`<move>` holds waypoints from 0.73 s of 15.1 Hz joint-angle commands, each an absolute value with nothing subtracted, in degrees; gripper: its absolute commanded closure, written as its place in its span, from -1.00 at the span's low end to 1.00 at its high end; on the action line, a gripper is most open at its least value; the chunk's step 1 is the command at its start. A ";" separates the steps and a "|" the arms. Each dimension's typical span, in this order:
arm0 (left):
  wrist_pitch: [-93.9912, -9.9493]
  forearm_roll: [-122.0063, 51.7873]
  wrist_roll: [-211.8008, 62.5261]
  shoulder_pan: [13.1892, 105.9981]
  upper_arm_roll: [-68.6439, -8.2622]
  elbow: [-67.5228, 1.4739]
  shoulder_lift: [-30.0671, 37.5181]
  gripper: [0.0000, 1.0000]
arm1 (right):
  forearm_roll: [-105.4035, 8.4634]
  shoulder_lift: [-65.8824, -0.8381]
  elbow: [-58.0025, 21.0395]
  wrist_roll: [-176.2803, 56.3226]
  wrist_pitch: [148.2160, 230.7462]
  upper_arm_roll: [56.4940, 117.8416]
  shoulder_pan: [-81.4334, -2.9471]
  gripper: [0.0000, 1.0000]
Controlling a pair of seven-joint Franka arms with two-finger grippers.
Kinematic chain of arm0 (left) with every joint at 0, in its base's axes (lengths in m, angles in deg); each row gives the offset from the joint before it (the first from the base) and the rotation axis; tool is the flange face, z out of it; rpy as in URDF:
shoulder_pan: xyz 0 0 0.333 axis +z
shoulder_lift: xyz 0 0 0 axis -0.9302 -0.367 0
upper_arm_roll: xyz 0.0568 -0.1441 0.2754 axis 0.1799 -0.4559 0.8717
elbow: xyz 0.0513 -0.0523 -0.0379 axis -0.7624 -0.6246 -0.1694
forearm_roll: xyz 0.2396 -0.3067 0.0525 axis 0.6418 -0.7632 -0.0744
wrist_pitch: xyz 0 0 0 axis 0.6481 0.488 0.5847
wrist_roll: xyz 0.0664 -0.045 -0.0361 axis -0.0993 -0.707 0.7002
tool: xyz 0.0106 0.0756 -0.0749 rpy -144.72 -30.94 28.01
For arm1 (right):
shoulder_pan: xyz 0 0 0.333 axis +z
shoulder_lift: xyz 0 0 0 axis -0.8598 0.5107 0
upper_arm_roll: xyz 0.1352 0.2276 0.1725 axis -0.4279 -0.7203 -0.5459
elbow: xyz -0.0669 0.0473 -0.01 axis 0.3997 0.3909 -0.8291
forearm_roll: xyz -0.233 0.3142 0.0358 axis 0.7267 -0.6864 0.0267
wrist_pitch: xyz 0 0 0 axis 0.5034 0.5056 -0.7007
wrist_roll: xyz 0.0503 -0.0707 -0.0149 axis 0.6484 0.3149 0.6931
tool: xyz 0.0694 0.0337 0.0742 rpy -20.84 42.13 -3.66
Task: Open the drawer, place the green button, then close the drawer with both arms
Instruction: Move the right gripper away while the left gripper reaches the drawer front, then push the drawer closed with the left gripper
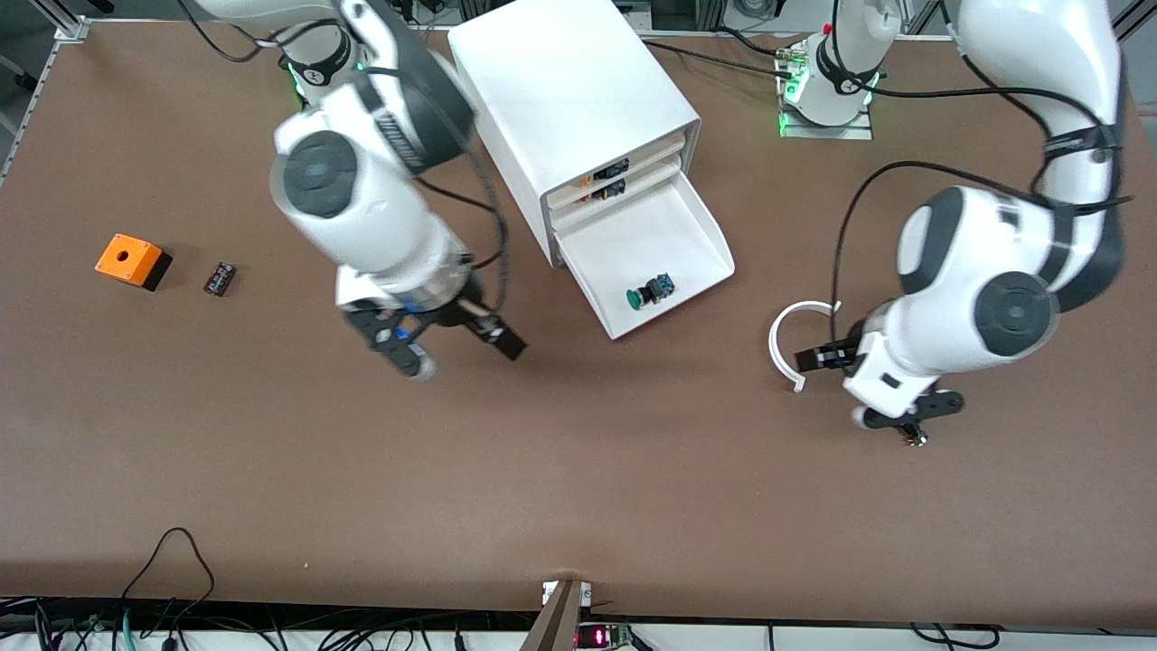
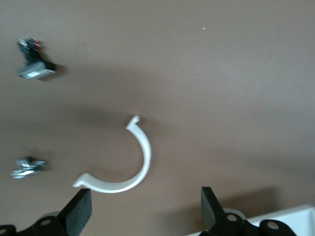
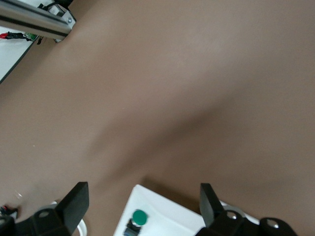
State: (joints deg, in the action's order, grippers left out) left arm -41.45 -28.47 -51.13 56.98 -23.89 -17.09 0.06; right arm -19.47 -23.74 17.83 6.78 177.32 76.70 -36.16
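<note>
With the dark-green-capped push button [image 1: 649,290] lying in the open white tray drawer [image 1: 696,231] at centre frame, both black two-finger grippers, right [image 1: 456,348] and left [image 1: 907,418], hang released, awaiting closing.

You see a plain brown table [image 1: 578,488] under a white cabinet [image 1: 569,99] and its white drawer [image 1: 687,226]. The button [image 1: 649,290] has a dark-green cap, black body and blue mark. The small box [image 1: 128,259] is orange over black. The curved strip [image 1: 783,333] is white.
</note>
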 commanded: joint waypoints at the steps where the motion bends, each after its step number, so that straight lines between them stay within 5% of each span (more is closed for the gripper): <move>1: -54.81 -27.17 -40.08 51.87 -23.82 -28.90 2.89 -0.95 | -21.29 -27.63 15.68 -5.34 171.96 76.09 -41.08 -1.00; 11: -76.54 -33.32 -36.35 49.84 -29.09 -44.56 1.05 -0.97 | -19.98 -39.94 0.05 -42.62 169.84 90.50 -43.47 -1.00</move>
State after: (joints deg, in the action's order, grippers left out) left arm -70.06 -32.11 -36.48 49.63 -28.97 -39.49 0.11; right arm -20.15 -35.47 5.79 -37.71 169.46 88.41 -43.73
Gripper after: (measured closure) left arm 0.013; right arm 0.000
